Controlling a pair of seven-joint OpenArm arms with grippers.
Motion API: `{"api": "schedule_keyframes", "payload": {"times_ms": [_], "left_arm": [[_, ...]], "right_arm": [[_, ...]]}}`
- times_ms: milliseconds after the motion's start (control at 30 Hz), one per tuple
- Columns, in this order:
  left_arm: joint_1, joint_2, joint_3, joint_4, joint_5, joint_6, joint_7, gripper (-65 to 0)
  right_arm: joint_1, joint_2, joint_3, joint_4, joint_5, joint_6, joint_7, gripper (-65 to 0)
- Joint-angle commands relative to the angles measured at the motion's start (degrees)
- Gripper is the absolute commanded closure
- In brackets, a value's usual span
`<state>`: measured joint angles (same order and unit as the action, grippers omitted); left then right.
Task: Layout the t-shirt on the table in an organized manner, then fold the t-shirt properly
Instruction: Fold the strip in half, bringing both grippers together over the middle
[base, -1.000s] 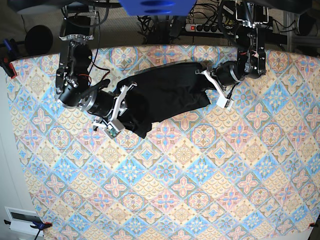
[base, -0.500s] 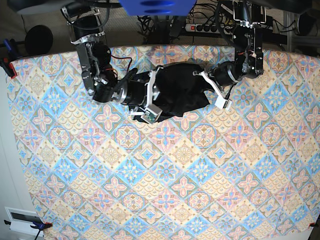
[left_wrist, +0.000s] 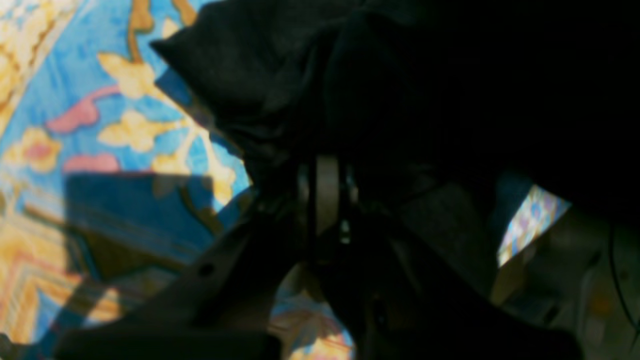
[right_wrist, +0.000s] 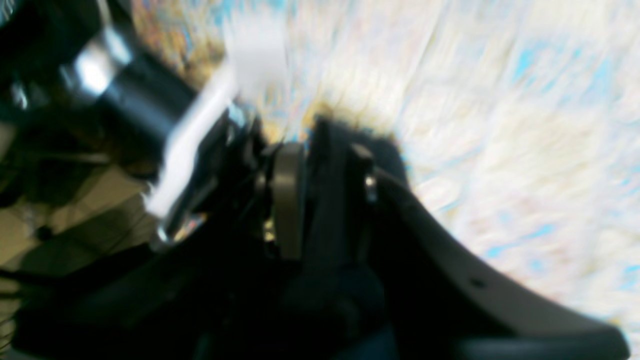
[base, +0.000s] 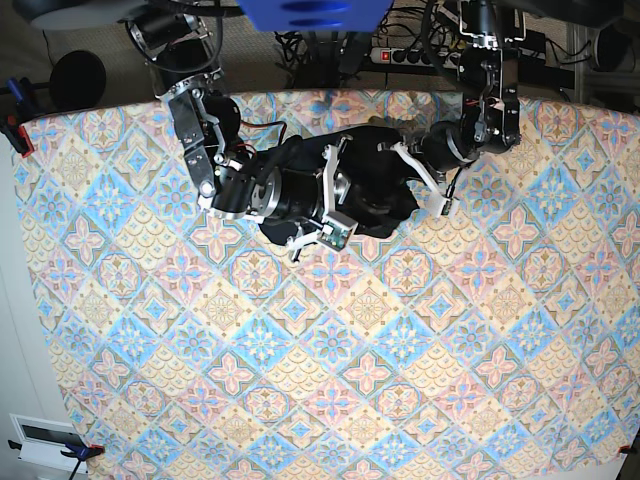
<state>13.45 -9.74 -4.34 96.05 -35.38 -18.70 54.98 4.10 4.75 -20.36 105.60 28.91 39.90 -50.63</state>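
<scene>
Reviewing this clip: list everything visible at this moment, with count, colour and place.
t-shirt: one, black, bunched in a heap at the far middle of the table, between the two arms.
table: one, covered by a cloth of blue, pink and cream diamond tiles, filling most of the base view.
power strip: one, white, on the floor beyond the far edge.
clamps: red and blue, at the left edge of the table.
right gripper: one, black with black fingers, at the shirt's left side; part open.
left gripper: one, black with black fingers, at the shirt's right side, cloth bunched at its tips; grip cannot be confirmed.
</scene>
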Motion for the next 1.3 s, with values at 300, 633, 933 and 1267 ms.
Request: {"api": "schedule_keyframes", "payload": {"times_ms": [300,633,933,1267], "left_arm": [[1.0,-7.2,-9.2,1.3,-16.9,-0.5,5.3,-0.3],[2.4,-8.5,-7.7,10.8,-25.6,-0.4,15.5,-8.8],[5.0,-8.0,-3.9,14.1,-25.8,-0.4,17.8,-31.2],[2.0,-0.8,0.7,10.0,-19.2,-0.4,17.6,-31.3]], "right_arm": [[-5.3,0.2,10.6,4.6,1.1,0.1,1.0,-14.1],[-5.3,6.9,11.7,4.4,1.0,0.1,0.9,-14.3],[-5.4,8.5,13.2,4.4,1.0,0.1,0.9,-14.3],[-5.4,8.5,13.4,4.9,1.0,0.1,0.8,-14.4]]}}
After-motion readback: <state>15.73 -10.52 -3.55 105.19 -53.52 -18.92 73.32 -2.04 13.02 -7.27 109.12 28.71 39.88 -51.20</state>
